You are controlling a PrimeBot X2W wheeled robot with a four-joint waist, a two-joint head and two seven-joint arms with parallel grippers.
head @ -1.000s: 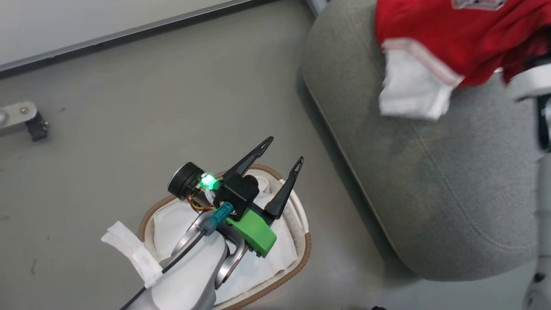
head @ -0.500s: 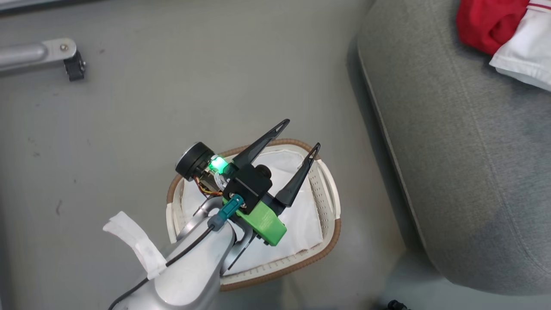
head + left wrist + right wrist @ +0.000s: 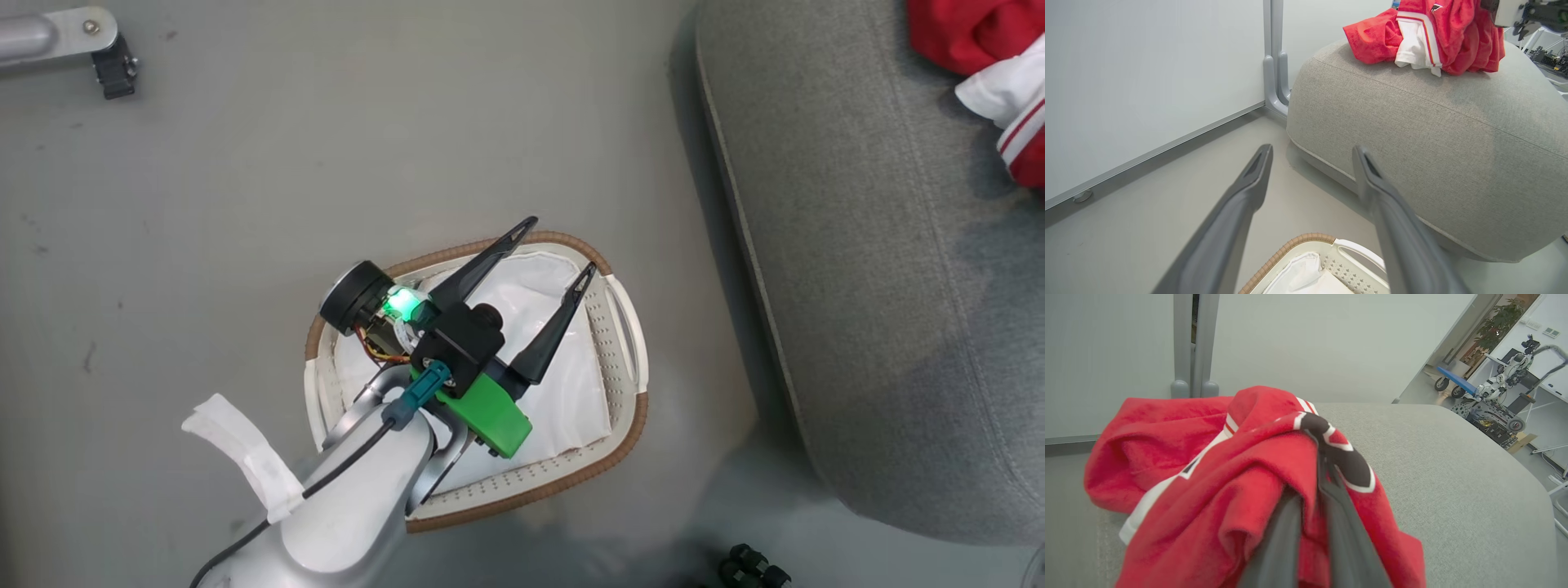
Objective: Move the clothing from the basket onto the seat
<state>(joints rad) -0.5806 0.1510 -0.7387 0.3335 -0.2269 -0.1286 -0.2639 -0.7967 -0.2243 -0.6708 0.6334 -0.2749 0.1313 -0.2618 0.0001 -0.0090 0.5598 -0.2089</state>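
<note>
The white perforated basket (image 3: pixel 633 359) stands on the floor with a white liner sheet (image 3: pixel 555 384) in it and no red cloth showing inside. My left gripper (image 3: pixel 560 244) hovers open over the basket's far rim (image 3: pixel 1306 238), and its fingers (image 3: pixel 1257 175) are spread with nothing between them. On the big grey seat (image 3: pixel 882 286) lie the plain red garment (image 3: pixel 1372 38) and the striped jersey (image 3: pixel 1453 36). My right gripper (image 3: pixel 1318 465) is shut on a fold of the jersey (image 3: pixel 1241 473), beside the plain red garment (image 3: pixel 1159 433), over the seat (image 3: pixel 1453 477).
A metal leg with a black caster (image 3: pixel 106 57) sits at the far left of the floor. Small black wheels (image 3: pixel 751 567) are near the seat's front. A white wall panel and grey post (image 3: pixel 1274 61) stand behind the seat. Another robot and gear (image 3: pixel 1494 400) are far off.
The head camera has swung, so basket and seat sit differently in its picture. My left gripper stays open over the basket. The red clothing now shows at the top right corner.
</note>
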